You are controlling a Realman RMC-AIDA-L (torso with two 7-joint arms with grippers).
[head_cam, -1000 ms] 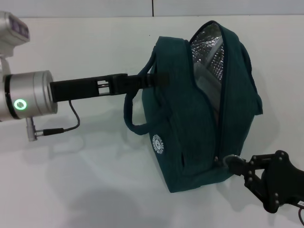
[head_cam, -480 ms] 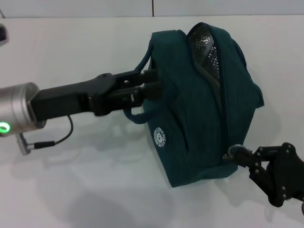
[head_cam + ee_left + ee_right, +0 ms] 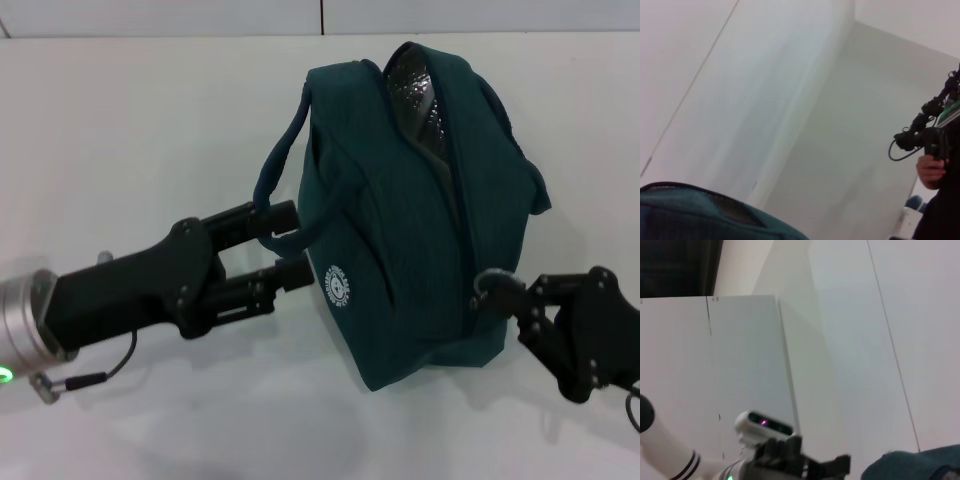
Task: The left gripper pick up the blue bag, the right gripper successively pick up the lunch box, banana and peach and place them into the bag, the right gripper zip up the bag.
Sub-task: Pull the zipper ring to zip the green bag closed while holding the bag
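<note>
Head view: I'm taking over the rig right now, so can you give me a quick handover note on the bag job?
Black two-finger left pincer: open, its fingers either side of the loop handle of the dark teal fabric bag.
Black right pincer: closed on the bag's metal zipper ring-pull at the near lower end.
The bag sits tilted on the white table; silver foil lining shows at the far end, so the bag is not fully zipped.
The lunch box, banana and peach are not visible anywhere; they are presumably inside the bag.
Left to do: run the zipper shut.
</note>
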